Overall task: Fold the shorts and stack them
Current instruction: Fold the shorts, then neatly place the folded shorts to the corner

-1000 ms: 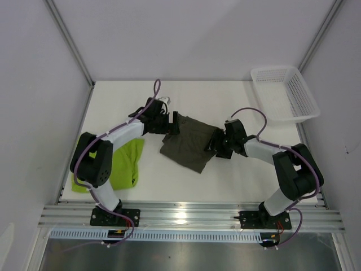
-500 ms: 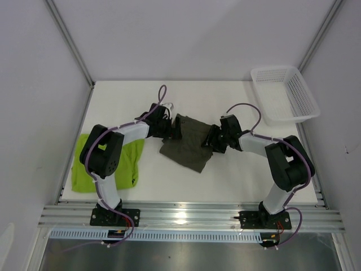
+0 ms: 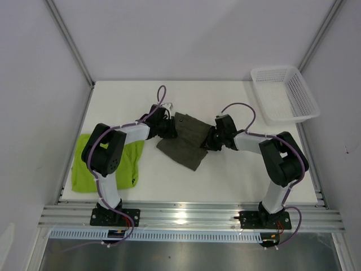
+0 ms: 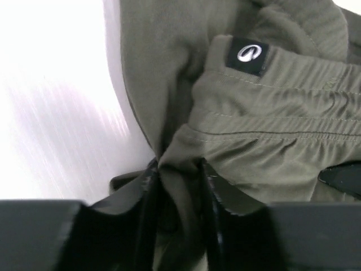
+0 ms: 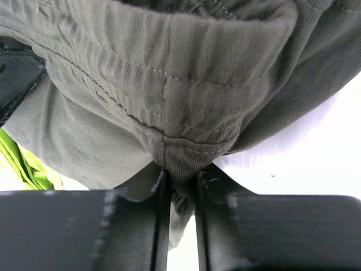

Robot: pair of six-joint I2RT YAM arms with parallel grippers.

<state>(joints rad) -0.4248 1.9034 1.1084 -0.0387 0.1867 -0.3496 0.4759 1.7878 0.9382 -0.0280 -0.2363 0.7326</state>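
While the lime green shorts [image 3: 131,164] lie flat at the bench's [image 3: 237,175] near left edge, both claws are clamped on the olive shorts [image 3: 186,148] mid-bench: left claw [image 3: 172,129] at one end, right claw [image 3: 210,140] opposite. Basket [image 3: 285,93] far right.

dark olive-grey cloth shorts [image 3: 186,144]: soft matt fabric, finely ribbed weave, puckered waistband with stitched rows.
small black label on the waistband [image 4: 248,53]: smooth, slight sheen, silvery oval logo.
bright lime green cloth shorts [image 3: 132,164]: soft matt fabric, creased.
white plastic mesh basket [image 3: 285,93]: rigid openwork plastic, faint gloss.
white table top [image 3: 237,175]: smooth, hard, lightly reflective.
left gripper [image 4: 179,172]: black plastic fingers, glossy along the edges.
right gripper [image 5: 181,178]: black plastic fingers, dull sheen, fine pale specks.
silver rail at the near edge [image 3: 192,215]: bare metal, brushed, bright.
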